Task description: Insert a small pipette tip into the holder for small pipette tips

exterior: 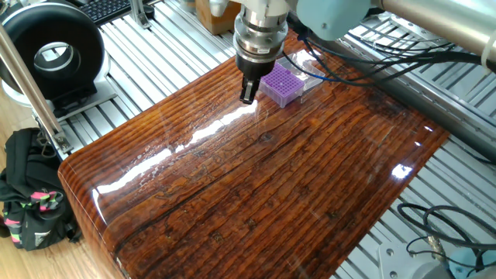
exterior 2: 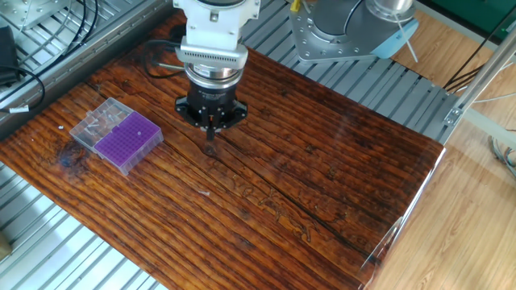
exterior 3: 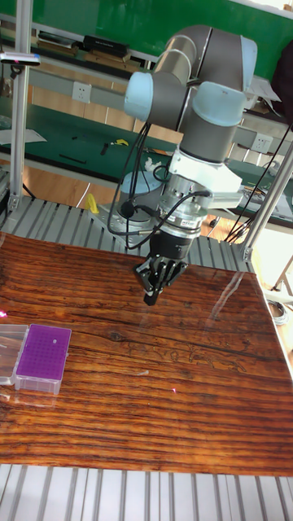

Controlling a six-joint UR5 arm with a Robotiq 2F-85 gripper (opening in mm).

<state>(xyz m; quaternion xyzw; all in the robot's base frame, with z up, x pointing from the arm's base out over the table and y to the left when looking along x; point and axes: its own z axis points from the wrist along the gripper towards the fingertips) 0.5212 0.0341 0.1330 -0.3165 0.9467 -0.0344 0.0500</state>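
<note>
The holder for small pipette tips (exterior 2: 127, 141) is a purple rack with a grid of tiny holes, set in a clear box near the table's edge; it also shows as the holder (exterior: 280, 84) and the holder (exterior 3: 42, 356). My gripper (exterior 2: 211, 133) points down well above the wood, a short way from the holder, its fingers drawn together to one dark point. From the side, the gripper (exterior: 248, 94) stands off to one side of the rack, and the gripper (exterior 3: 150, 299) hangs over the table's middle. No small pipette tip can be made out between the fingers.
The box's clear lid (exterior 2: 97, 122) lies open beside the rack. A tiny pale sliver (exterior 2: 204, 192) lies on the wooden table (exterior 2: 322, 185), too small to identify. Black cables (exterior 2: 157, 64) trail behind the arm. Aluminium rails (exterior: 139, 54) surround the table.
</note>
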